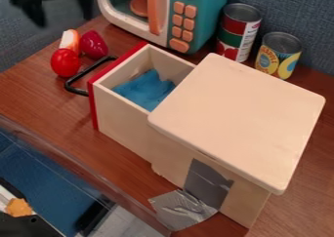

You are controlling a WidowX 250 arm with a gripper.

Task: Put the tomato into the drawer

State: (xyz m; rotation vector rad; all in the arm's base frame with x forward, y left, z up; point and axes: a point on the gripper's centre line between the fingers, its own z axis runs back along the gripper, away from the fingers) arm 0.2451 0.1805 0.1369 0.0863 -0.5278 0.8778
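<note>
One round red tomato (65, 64) lies on the brown wooden table (29, 97), toward the left side of our view, outside the drawer (127, 136) and near its black handle (77, 90). Just beside it we see a darker red piece (94, 45), and just behind it a piece in white and orange-red (69, 40); we cannot tell what either one is.

We find the black gripper (63, 20) at the upper left, above the level of the table and behind the tomato. Its two fingers point down and stand well apart, with nothing held between them.

The drawer is pulled out, its red front facing the tomato's side of the table, and inside it we see a crumpled blue cloth (147, 88). It slides from a pale wooden cabinet (238, 116) with a flat, rounded-corner top. On the cabinet's near side we notice silver-grey tape (185, 211), part of it spread over the table.

Behind the drawer stands a teal and white toy microwave (210, 14) with orange buttons and an orange door handle. To its right we have two upright cans: a red and green can (236, 33) and a yellow and blue can (279, 55).
</note>
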